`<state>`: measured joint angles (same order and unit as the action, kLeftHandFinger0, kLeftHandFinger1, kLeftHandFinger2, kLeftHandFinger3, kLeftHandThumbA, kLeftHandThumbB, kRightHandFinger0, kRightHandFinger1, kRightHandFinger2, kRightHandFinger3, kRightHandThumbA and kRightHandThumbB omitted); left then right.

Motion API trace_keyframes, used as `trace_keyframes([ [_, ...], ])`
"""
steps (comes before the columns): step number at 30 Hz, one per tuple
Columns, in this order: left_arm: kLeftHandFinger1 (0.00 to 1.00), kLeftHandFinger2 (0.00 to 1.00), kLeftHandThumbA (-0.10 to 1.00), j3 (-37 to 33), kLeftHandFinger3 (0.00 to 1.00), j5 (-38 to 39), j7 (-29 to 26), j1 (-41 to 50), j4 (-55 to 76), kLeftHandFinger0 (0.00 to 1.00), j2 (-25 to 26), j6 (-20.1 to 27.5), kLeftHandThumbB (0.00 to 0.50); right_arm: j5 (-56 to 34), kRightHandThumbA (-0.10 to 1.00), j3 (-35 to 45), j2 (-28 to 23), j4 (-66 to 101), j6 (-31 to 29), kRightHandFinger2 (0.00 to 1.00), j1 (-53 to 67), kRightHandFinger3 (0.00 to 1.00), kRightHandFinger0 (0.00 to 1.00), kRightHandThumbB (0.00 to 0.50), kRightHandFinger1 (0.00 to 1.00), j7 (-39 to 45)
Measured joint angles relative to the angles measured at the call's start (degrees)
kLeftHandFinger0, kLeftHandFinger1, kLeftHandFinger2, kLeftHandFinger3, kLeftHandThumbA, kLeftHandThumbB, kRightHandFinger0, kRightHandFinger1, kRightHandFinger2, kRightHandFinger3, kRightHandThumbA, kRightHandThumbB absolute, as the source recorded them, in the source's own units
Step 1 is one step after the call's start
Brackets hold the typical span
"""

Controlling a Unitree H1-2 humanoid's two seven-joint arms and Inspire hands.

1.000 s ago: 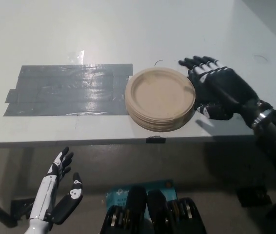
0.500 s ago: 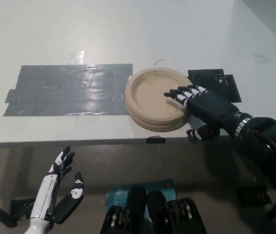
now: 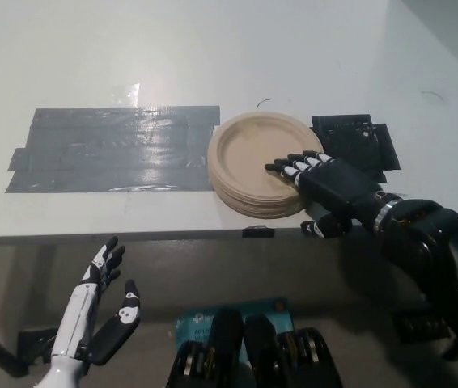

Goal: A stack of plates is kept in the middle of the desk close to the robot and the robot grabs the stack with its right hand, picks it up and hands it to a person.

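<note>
The stack of round tan paper plates (image 3: 260, 166) sits near the front edge of the white desk (image 3: 213, 48), about the middle, its left rim touching a broad patch of grey tape (image 3: 112, 149) and a smaller patch of black tape (image 3: 352, 139) lying just beside it on the right; our black right hand (image 3: 320, 179) lies across the stack's right rim, fingers (image 3: 290, 164) spread over the top plate and the thumb low at the front edge of the desk, below the stack's side; we judge the hand to be setting its grasp, not yet clenched on the plates, though we cannot tell whether the thumb already touches the underside; to do this step well we want the fingers pressing flat on top and the thumb tucked beneath the lowest plate, so the whole pile is pinched as one and none slides off; since the stack slightly overhangs nothing we can see, we may need to draw it toward the edge first; the lift should be level and slow; our white left hand (image 3: 99, 311) rests below the desk at lower left, fingers apart and holding nothing; no person is in view yet.
</note>
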<state>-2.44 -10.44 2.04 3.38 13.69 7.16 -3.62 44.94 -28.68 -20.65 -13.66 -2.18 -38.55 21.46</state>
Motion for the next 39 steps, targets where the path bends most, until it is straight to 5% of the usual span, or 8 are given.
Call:
trace_keyframes([
  [22,1.0,1.0,0.32,-0.2,1.0,0.0,0.0,0.3,0.0,1.0,0.2,0.0,0.0,2.3,0.74,0.5,0.7,-3.9,-2.5,1.0,0.1,1.0,1.0,0.5,1.0,-8.6],
  [24,1.0,0.97,0.22,-0.2,1.0,0.0,0.0,0.2,0.0,1.0,0.2,0.0,0.0,2.7,0.73,0.3,0.7,-4.6,-2.5,1.0,0.1,1.0,1.0,0.5,1.0,-9.1],
  [32,1.0,0.96,0.12,-0.1,1.0,0.1,0.0,0.2,0.0,1.0,0.2,0.3,0.0,4.8,0.76,-0.9,1.9,-8.5,-3.0,1.0,-0.6,1.0,1.0,0.5,1.0,-12.8],
  [34,1.0,0.95,0.11,-0.1,1.0,0.1,0.0,0.1,-0.1,1.0,0.2,0.3,0.0,6.2,0.71,-2.2,2.3,-12.0,-3.1,1.0,-2.0,1.0,1.0,0.5,1.0,-14.4],
  [36,1.0,0.94,0.12,-0.1,1.0,0.2,0.0,0.1,-0.1,1.0,0.1,0.3,0.0,7.0,0.48,-3.3,2.7,-14.4,-3.5,1.0,-3.1,1.0,1.0,0.5,1.0,-15.8],
  [37,1.0,0.93,0.13,-0.1,1.0,0.2,0.0,0.1,-0.1,1.0,0.0,0.3,0.0,8.0,0.45,-4.3,3.4,-17.5,-4.0,1.0,-4.4,1.0,1.0,0.5,1.0,-18.2],
  [38,1.0,0.93,0.15,-0.1,1.0,0.1,0.0,0.1,-0.1,1.0,0.0,0.3,0.0,8.3,0.13,-4.6,3.7,-18.9,-4.3,0.77,-5.0,1.0,0.99,0.307,0.81,-19.5],
  [39,1.0,0.93,0.15,-0.1,1.0,0.1,0.0,0.1,-0.1,1.0,0.0,0.3,0.0,8.4,0.11,-4.8,3.9,-19.7,-4.4,0.65,-5.3,0.98,0.77,0.367,0.63,-20.0],
])
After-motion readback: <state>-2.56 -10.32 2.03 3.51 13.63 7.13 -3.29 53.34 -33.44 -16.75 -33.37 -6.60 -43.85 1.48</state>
